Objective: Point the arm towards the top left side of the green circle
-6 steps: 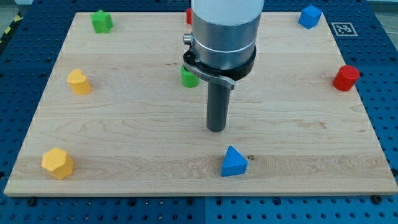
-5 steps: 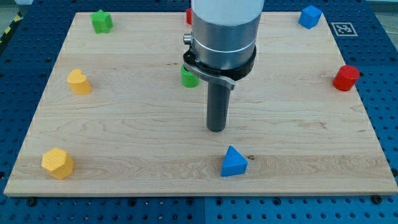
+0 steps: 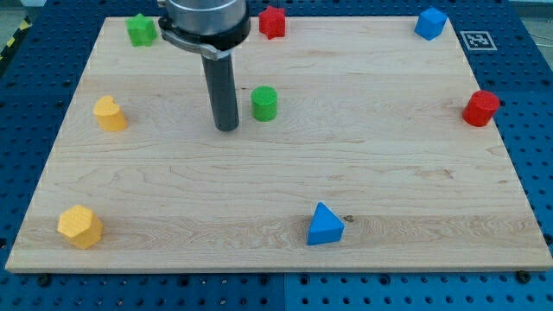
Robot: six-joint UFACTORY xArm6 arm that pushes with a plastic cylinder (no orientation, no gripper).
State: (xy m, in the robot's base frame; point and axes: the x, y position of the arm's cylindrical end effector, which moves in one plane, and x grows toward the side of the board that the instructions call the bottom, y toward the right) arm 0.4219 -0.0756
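There is no claw on this arm, so nothing can be said of it being wide, narrow or holding something; the arm ends in a dark rod, and my tip (image 3: 226,128) stands on the table (image 3: 406,186) just beside the green circle (image 3: 264,104), on its left side and a little nearer to the bottom edge, without touching it. The green circle lies in the upper middle part of the table, below the red block (image 3: 272,22) at the top edge. The goal is the top left side of the circle, so my tip has to go a little toward the top edge. The risk, I think, is that it drifts to the right on the way, touches the circle and pushes it toward the right edge; then the target place moves too. The green block (image 3: 141,30) near the top left corner is well apart and should not be in danger.
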